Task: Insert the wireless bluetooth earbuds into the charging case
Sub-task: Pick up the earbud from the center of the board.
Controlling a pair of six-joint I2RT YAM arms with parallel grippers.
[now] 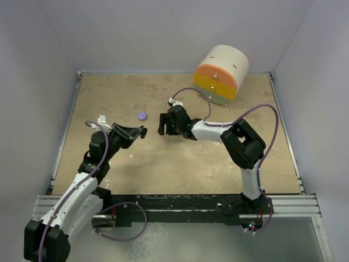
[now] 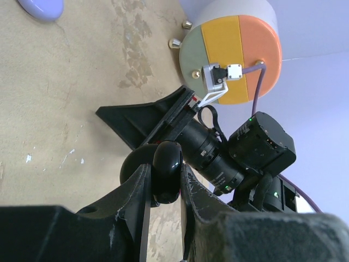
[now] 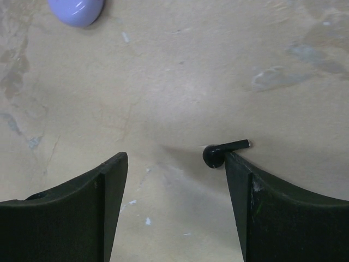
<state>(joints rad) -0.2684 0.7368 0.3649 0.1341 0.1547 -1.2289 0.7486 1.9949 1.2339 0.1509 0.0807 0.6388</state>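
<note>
Seemingly nothing is inserted yet: left claw (image 2: 165, 176) pinches a black puck (image 2: 168, 161), likely the case; right claw (image 3: 174, 161) gapes wide, black earbud (image 3: 220, 152) beside one finger.

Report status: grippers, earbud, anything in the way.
Left gripper shut on glossy black case. Right gripper open, black earbud on table beside one fingertip. Lilac puck off to the side, not blocking.

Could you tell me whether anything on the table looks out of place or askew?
The black earbud lies loose on the table, touching one finger of the open right hand. The drawer box at the far edge sits level, its coloured bands running horizontally.
</note>
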